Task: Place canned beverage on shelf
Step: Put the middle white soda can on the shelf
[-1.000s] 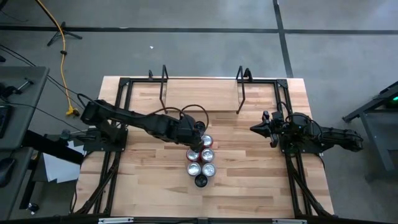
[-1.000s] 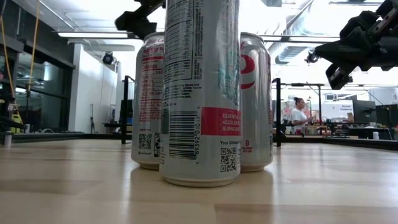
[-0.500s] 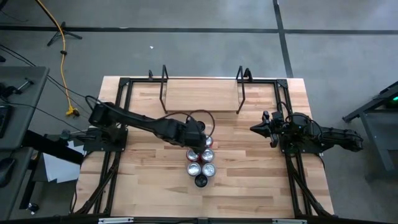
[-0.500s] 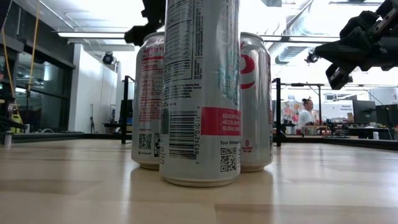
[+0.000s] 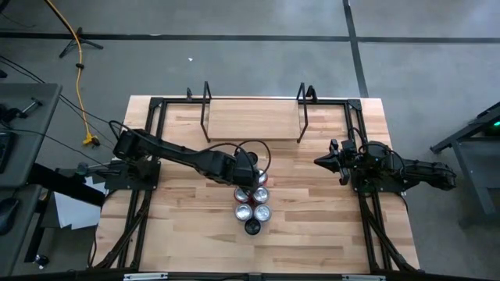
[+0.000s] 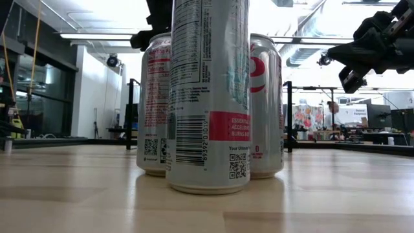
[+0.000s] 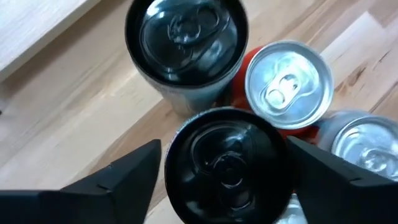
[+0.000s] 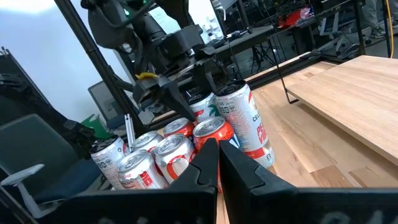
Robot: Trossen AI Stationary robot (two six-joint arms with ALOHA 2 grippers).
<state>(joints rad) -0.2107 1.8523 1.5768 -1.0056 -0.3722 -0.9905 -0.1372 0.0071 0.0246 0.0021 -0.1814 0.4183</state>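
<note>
Several beverage cans (image 5: 251, 201) stand upright in a cluster at the table's middle. My left gripper (image 5: 248, 168) hangs over the cluster's far end, pointing steeply down and open. Its fingers stand on either side of a black-topped can (image 7: 227, 165). A second black-topped can (image 7: 186, 37) and a red can with a silver top (image 7: 286, 84) stand just beyond it. The shelf (image 5: 254, 117), a pale plank on black rods, stands at the table's far edge. My right gripper (image 5: 319, 161) waits shut at the table's right side, above the table. My left gripper has one finger (image 7: 124, 177) and the other finger (image 7: 329, 180) close beside the rim of the black-topped can (image 7: 180, 143), coming from above. A thin strip of table shows between one finger and the can. Whether either finger touches the can, I cannot tell.
The table's black frame rails (image 5: 148, 148) run along its left and right sides. Bare wood lies between the cans and the shelf and toward the near edge. In the low view, the nearest can (image 6: 207, 97) hides much of the cluster.
My left gripper has come down toward the tops of the far cans, shifting slightly toward the table's right, and has rolled a little. The cans have not moved.
</note>
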